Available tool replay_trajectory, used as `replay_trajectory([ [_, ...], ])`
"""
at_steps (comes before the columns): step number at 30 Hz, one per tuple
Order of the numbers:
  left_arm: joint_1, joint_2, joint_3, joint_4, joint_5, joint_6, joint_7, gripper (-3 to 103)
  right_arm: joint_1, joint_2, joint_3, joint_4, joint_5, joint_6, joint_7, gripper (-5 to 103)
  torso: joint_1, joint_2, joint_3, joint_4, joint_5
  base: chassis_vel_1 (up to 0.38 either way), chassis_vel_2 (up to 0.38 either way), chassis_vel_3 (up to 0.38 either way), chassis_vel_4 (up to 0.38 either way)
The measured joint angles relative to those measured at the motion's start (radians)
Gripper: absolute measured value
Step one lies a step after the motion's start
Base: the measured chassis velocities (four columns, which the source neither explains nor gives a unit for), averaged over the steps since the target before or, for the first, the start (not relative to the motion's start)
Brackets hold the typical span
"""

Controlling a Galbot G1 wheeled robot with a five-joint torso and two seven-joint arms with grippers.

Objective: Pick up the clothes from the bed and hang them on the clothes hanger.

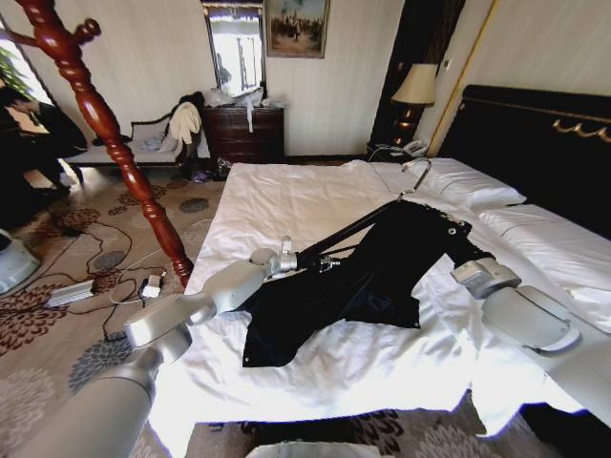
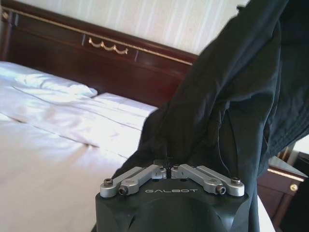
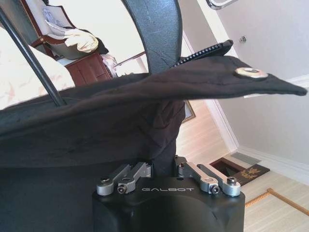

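Clothes [image 1: 382, 277], black and long, hang lifted over the bed [image 1: 315, 200] at centre frame, their long axis running from lower left up to upper right. Along that line lies the clothes hanger [image 1: 355, 227], its hook at upper centre. Left hand [image 2: 168, 170] is clenched on the cloth; right hand [image 3: 164, 166] is clenched on the cloth near the collar.
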Motion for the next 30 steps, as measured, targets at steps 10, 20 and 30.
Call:
replay_trajectory([
  [10, -0.028, 0.161, -0.044, -0.157, -0.062, 0.004, -0.055, 0, 0.000, 0.015, -0.007, -0.006, -0.004, 0.013, 0.006, 19, 0.000, 0.000, 0.000, 0.0002, -0.0002, 0.000, 0.000, 0.000, 0.000],
  [20, -0.062, 0.312, -0.071, -0.396, -0.171, 0.033, -0.118, 0, 0.016, 0.018, -0.028, -0.038, -0.011, 0.026, 0.004, 19, 0.000, 0.000, 0.000, 0.0000, -0.0002, 0.000, 0.000, 0.000, 0.000],
  [30, -0.041, 0.508, -0.107, -0.644, -0.235, 0.053, -0.147, 0, 0.026, 0.019, -0.034, -0.084, -0.003, 0.086, -0.017, 19, 0.000, 0.000, 0.000, 0.0001, -0.0001, 0.000, 0.000, 0.000, 0.000],
])
